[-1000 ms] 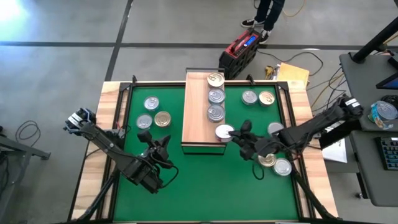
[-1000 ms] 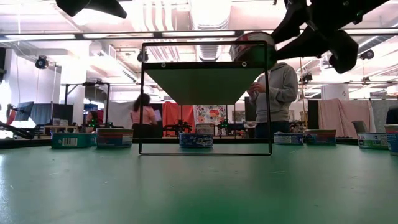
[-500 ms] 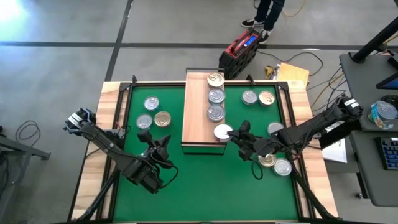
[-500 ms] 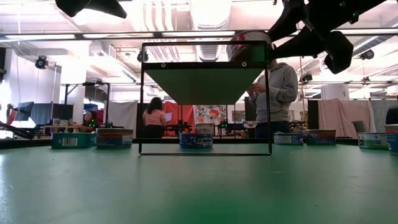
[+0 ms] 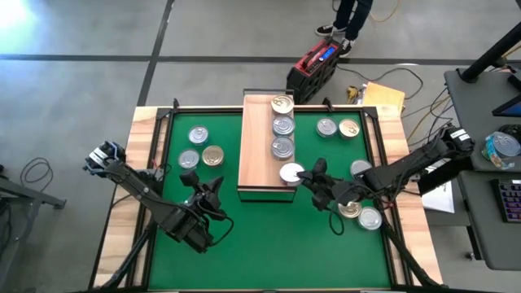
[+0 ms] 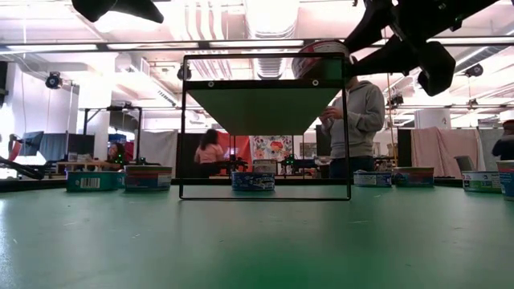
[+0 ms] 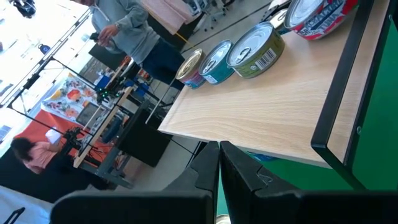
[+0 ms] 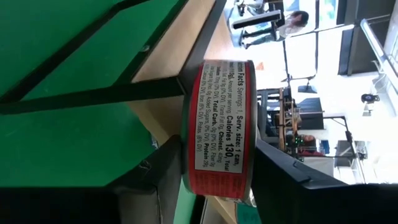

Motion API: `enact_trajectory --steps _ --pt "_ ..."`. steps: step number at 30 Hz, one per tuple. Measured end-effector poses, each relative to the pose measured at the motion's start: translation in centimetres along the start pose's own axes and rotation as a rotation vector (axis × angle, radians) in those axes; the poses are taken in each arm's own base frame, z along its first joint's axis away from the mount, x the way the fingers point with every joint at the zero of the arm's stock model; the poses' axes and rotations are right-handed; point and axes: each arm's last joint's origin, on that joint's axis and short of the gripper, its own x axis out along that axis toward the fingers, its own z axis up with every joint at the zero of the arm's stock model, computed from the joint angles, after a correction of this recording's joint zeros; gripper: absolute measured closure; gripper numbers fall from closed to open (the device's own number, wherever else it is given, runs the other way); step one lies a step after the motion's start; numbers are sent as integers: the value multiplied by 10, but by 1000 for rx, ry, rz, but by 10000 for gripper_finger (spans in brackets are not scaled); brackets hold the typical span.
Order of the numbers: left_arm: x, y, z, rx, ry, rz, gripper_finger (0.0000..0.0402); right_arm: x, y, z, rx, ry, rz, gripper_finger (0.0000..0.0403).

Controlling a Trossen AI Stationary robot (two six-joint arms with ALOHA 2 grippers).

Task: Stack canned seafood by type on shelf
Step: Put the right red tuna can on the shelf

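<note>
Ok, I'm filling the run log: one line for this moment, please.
right gripper: shut on red-labelled round tin, at near end of light-wood shelf | left gripper: shut, idle above green mat

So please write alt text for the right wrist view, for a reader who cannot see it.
The right hand holds a red-labelled can between its two dark fingers, at the near end of the light-wood shelf. Green mat surrounds the shelf, and the bright room shows beyond.

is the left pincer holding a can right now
No, the left pincer has its fingers closed together on nothing, off the shelf, in its wrist view.
</note>
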Motion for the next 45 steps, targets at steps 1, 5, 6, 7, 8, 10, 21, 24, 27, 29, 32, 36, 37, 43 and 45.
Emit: enact_trajectory --steps 1,5,6,7,8,10,21,24,27,29,32,36,37,43,45 --pt "0 0 0 0 0 0 401 0 0 0 -1 -2 2 243" --pt "0 0 0 0 0 0 401 0 0 1 -10 -7 1 238" --pt "0 0 0 0 -1 0 401 0 0 1 -17 -7 1 238" --pt "0 0 0 0 -1 0 401 0 0 1 -24 -7 1 238" --pt "0 0 0 0 -1 0 401 0 -1 1 -30 -8 0 238" --pt "0 0 0 -1 -1 0 401 0 -2 1 -22 -13 -9 239" --pt "0 0 0 -1 -1 1 401 0 -2 2 -4 -15 -18 203" --pt "0 0 0 -2 -1 1 401 0 -2 2 -5 -15 -17 192" --pt "0 0 0 -2 -1 1 401 0 -2 2 -7 -15 -17 182" --pt "0 0 0 -2 -1 1 401 0 -2 2 -16 -15 -18 175" --pt "0 0 0 -6 -2 0 401 0 -3 2 -39 -19 -25 166" --pt "0 0 0 -6 -2 0 401 0 -6 4 -61 -32 -50 153" --pt "0 0 0 -7 -2 0 401 0 -7 4 -65 -35 -55 150" --pt "0 0 0 -7 -2 0 401 0 -6 5 -92 -41 -52 134" --pt "0 0 0 -6 -2 0 401 0 -7 5 -91 -45 -57 130"
